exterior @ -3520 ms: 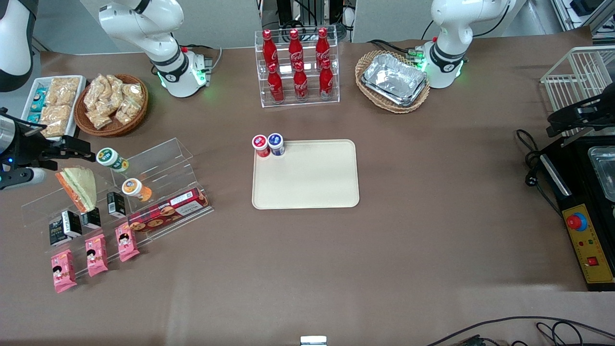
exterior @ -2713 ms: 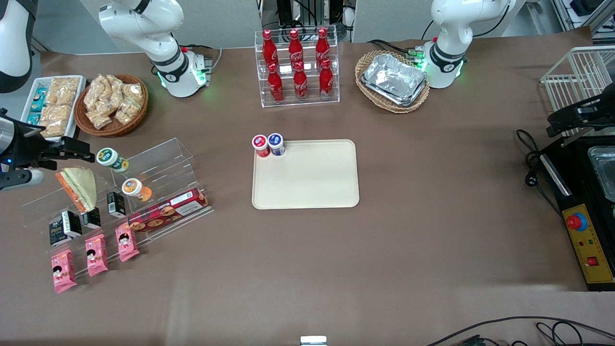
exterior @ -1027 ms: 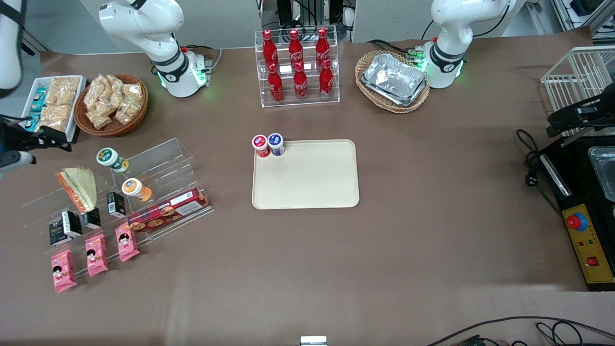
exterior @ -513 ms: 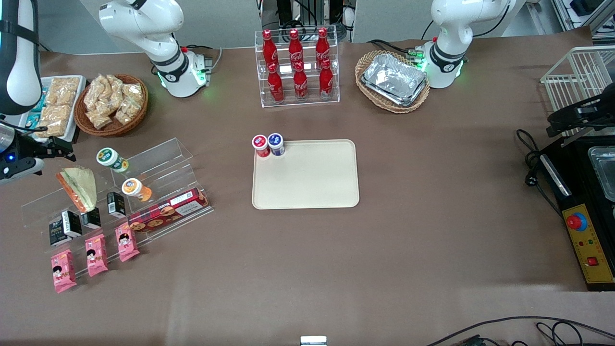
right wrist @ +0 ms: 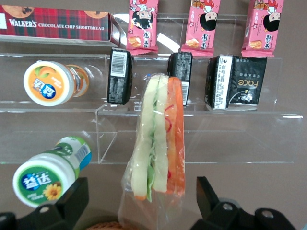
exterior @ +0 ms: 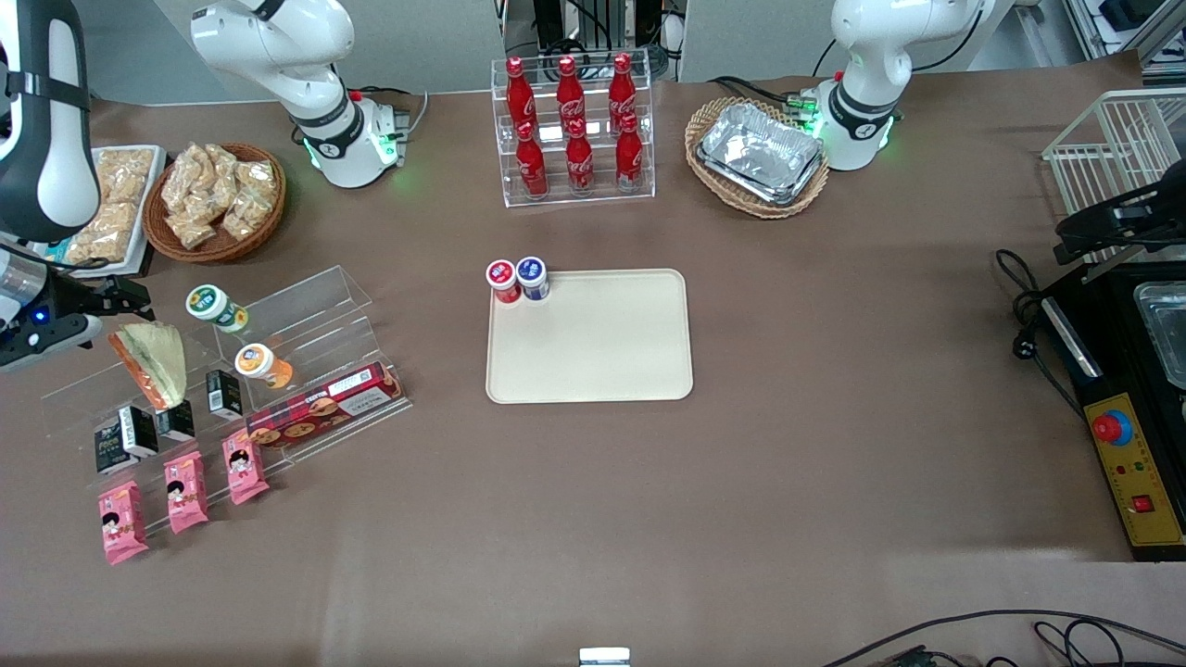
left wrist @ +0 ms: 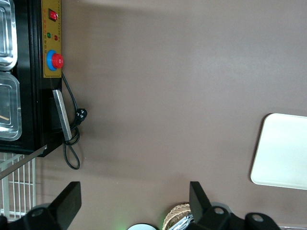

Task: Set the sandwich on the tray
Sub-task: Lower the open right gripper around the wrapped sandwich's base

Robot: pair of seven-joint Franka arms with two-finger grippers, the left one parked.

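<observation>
Now lined up on the sandwich (right wrist: 157,139) again after backing away a second ago. Gripper (right wrist: 141,207) spread wide, straddling the wrapped wedge on the clear stepped rack (exterior: 306,315), gripping nothing. Cream tray (exterior: 593,361) well apart, toward the table's middle; pickup not yet made.

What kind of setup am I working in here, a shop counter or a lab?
Most likely a lab mock-up of a snack counter: an acrylic rack with the sandwich, cola bottles, the tray, and an emergency-stop box. The gripper, open, hangs by the sandwich.

Bright, even overhead light; soft shadows under the gripper (exterior: 130,295) (fingers spread). Glare on the acrylic rack (right wrist: 201,120) w/ sandwich (right wrist: 158,139); pics sharp.
</observation>
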